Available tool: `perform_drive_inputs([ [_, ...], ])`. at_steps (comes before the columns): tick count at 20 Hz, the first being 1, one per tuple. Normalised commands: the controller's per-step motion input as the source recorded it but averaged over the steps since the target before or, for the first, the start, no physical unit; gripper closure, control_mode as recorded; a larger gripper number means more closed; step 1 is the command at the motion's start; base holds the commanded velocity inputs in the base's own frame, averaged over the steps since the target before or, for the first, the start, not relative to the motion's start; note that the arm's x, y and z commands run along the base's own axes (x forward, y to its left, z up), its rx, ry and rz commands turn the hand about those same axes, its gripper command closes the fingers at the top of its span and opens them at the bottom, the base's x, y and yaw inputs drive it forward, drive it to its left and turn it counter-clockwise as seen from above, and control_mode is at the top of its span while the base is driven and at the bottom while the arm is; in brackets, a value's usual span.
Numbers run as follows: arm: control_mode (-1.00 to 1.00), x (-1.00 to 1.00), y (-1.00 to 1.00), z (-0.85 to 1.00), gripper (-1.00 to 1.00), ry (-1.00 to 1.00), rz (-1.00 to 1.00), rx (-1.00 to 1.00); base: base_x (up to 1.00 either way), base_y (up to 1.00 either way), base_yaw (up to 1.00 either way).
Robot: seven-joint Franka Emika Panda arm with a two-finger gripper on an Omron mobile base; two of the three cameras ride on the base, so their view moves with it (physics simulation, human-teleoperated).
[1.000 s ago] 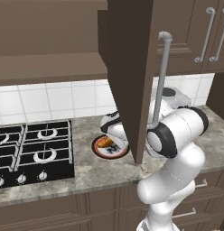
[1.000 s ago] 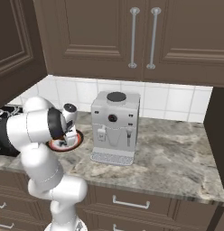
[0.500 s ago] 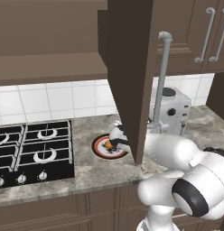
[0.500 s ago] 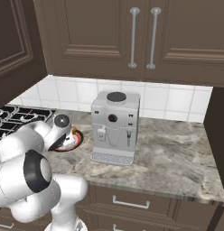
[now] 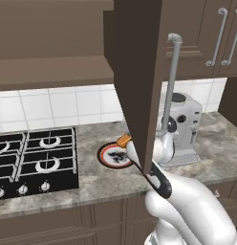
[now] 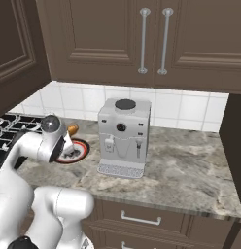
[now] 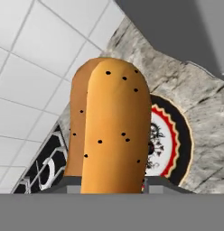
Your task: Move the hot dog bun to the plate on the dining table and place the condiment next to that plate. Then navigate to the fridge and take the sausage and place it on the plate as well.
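Marbled grey-brown kitchen counter (image 6: 190,165), between a black gas hob (image 5: 34,158) on the left and a silver coffee machine (image 6: 123,137) on the right, is hosting the pick-up. The robot's two-finger gripper (image 7: 111,182) is clamping the speckled orange-tan hot dog bun (image 7: 111,135), holding it above a white plate with a red rim and dark centre (image 5: 114,155). An open dark brown cabinet door (image 5: 139,81) is hanging near the arm; swinging away carelessly could be knocking the bun loose.

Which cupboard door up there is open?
The cupboard door above the red-rimmed plate: it swings out edge-on toward the camera, while the doors over the coffee machine sit flush and shut.
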Motion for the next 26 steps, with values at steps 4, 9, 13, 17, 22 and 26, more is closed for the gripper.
perform_drive_inputs([
  [4,-1.00,-0.50,-0.12,0.74,1.00,0.09,-0.01,-0.10,0.00,0.00,0.00],
  [9,-1.00,-0.76,-0.24,0.34,1.00,0.04,0.00,-0.10,0.00,0.00,0.00],
  [13,-1.00,-0.93,-0.35,0.12,1.00,0.00,0.00,-0.10,0.00,0.00,0.00],
  [17,-1.00,-0.99,-0.39,0.18,1.00,0.00,0.01,-0.07,0.00,0.00,0.00],
  [22,-1.00,-0.69,-0.36,0.55,1.00,0.00,0.04,-0.05,0.00,0.00,0.00],
  [26,-1.00,-0.30,-0.09,0.17,1.00,0.02,0.01,0.00,0.00,0.00,0.00],
])
